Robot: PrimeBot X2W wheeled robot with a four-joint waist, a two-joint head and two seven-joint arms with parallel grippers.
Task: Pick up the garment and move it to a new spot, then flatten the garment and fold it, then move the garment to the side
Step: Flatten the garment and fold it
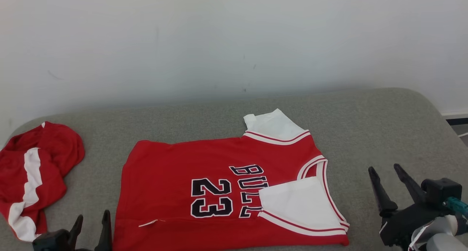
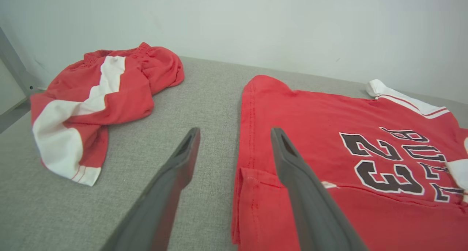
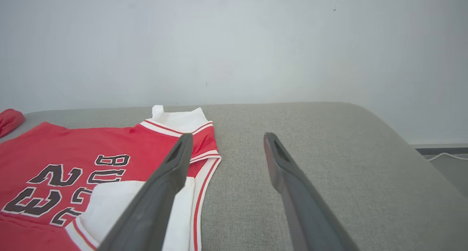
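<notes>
- left gripper [image 1: 92, 221], right gripper [image 1: 384, 167]: fingers spread, empty.
- pinching one layer of the jersey [image 1: 226, 192] at lower centre could undo its fold; layers hard to read there.

Bare cushion [image 1: 384, 134] right of jersey [image 1: 175, 170]; crumpled shorts [image 1: 33, 170] at left

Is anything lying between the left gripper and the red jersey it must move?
Nothing visible. The left gripper, open, sits close beside the jersey, only bare cushion between. The red shorts lie farther left, apart from both.
</notes>
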